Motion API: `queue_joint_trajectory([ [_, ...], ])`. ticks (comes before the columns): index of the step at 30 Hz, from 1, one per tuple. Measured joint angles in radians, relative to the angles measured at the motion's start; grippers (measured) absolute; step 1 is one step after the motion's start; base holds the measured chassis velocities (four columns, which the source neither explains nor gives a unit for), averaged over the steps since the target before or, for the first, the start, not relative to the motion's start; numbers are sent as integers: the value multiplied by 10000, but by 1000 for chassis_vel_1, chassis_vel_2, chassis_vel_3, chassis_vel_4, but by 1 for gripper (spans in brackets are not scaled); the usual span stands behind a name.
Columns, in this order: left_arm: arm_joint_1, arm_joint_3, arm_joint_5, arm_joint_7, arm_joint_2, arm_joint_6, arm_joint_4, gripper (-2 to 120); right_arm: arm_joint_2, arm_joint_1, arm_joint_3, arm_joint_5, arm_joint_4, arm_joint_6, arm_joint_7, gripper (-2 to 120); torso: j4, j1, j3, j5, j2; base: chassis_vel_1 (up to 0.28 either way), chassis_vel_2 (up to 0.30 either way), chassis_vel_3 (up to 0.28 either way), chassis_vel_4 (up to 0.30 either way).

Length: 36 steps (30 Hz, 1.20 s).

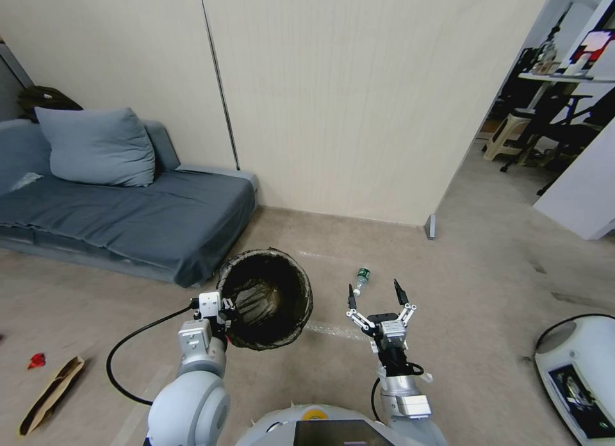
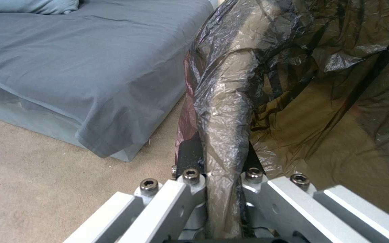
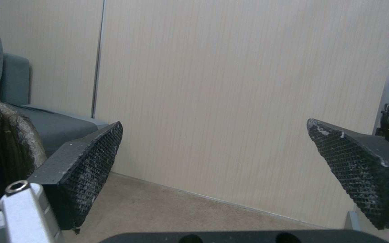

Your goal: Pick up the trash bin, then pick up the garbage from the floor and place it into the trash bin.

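Observation:
The trash bin (image 1: 302, 291), lined with a crinkled dark bag, hangs tilted above the floor with its mouth facing me. My left gripper (image 1: 224, 310) is shut on its near-left rim; the left wrist view shows the fingers (image 2: 190, 153) clamped on the bag-covered rim (image 2: 226, 101). Just right of the bin, my right gripper (image 1: 376, 293) is open and empty, its pads (image 3: 91, 162) spread wide. A small plastic bottle (image 1: 362, 280) of garbage lies on the floor just beyond it. A red wrapper (image 1: 37, 361) and a brown cardboard scrap (image 1: 51, 393) lie at far left. The bin's edge (image 3: 1, 148) shows beside the right gripper.
A grey sofa (image 1: 128, 215) with a cushion (image 1: 96, 145) stands at left, close behind the bin. A beige wall (image 1: 359, 100) runs ahead, with a doorway to a room with chairs at right. A white machine (image 1: 576, 369) sits at lower right. Open carpet lies ahead and right.

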Motion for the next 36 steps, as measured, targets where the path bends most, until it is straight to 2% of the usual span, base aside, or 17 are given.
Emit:
queue_joint_trajectory([
  [8, 77, -2, 16, 163, 28, -2, 0, 1, 0, 182, 108, 145, -75, 10, -52, 100, 0, -1, 0, 1, 0, 0, 0, 0, 0],
  [11, 64, 0, 31, 216, 66, -16, 0, 1, 0, 391, 184, 300, -81, -254, -40, 100, -3, 0, 0, 1, 0, 0, 0, 0, 0],
  [14, 87, 45, 126, 233, 107, -47, -19, 1, 0, 1401, 614, 1002, -95, -1505, 83, 100, 0, 0, 0, 1, 0, 0, 0, 0, 0],
  [15, 87, 45, 126, 233, 107, -47, -19, 1, 0, 1401, 614, 1002, -95, -1505, 83, 100, 0, 0, 0, 1, 0, 0, 0, 0, 0],
  [18, 132, -5, 190, 232, 148, -56, 10, 1, 0, 2167, 923, 1540, -107, -2467, 182, 100, 1, 0, 0, 1, -1, 0, 0, 0, 0],
  [23, 174, -28, 207, 232, 160, -59, 53, 1, 0, 2224, 952, 1596, -112, -2551, 194, 100, 0, 0, 0, 0, -1, 0, 0, 0, 0],
  [26, 172, -30, 243, 231, 151, -68, 96, 1, 0, 2806, 1150, 2235, -511, -3113, 254, 100, -3, 0, 0, -1, 0, 0, 0, 0, 0],
  [28, 153, -24, 260, 231, 140, -70, 134, 1, 0, 3761, 1454, 3206, -1189, -3911, 341, 100, 4, 0, 1, 3, -1, 0, 0, 0, 0],
  [36, 141, 43, 391, 237, 128, -115, 221, 1, 1, 4417, 1528, 3559, -2284, -4161, 465, 100, -2, 0, 1, 1, -1, 0, 0, 0, 0],
])
